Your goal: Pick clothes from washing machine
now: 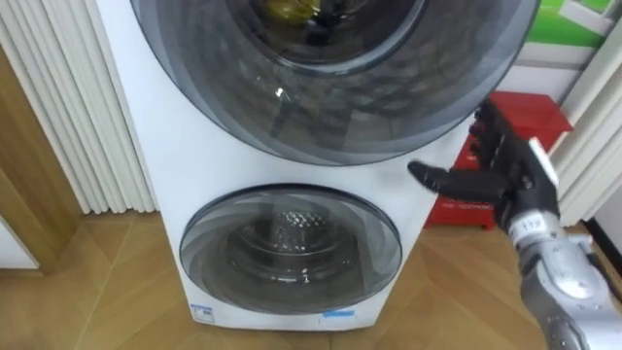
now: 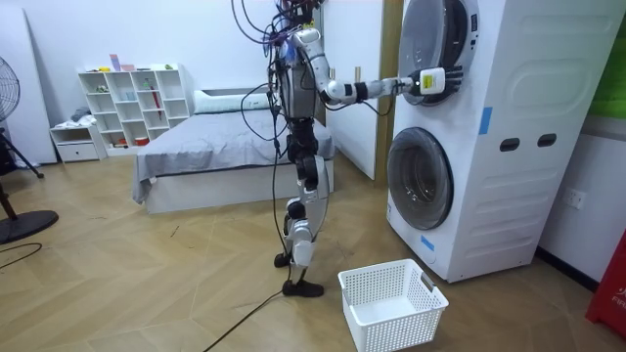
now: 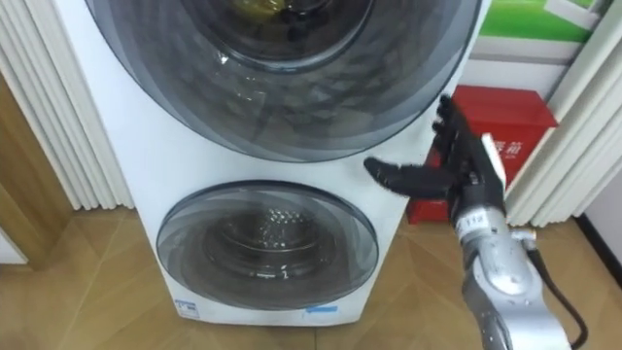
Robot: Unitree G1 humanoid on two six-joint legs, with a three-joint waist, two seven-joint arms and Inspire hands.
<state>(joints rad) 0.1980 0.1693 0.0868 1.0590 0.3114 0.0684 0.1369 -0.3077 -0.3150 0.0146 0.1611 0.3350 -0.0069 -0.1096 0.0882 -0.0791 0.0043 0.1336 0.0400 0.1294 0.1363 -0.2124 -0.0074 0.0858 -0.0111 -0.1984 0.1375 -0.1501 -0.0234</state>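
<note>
Grey glass upper door (image 1: 330, 97): our right hand (image 1: 517, 181) hovers beside its right rim, fingers spread wide, thumb towards it, empty.

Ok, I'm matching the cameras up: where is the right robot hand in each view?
Left eye view: right robot hand at right, beside the upper door.
Right eye view: right of centre, same spot.
Room view: upper right of centre, at the upper door.
Shared landmark: the lower round door.
</note>
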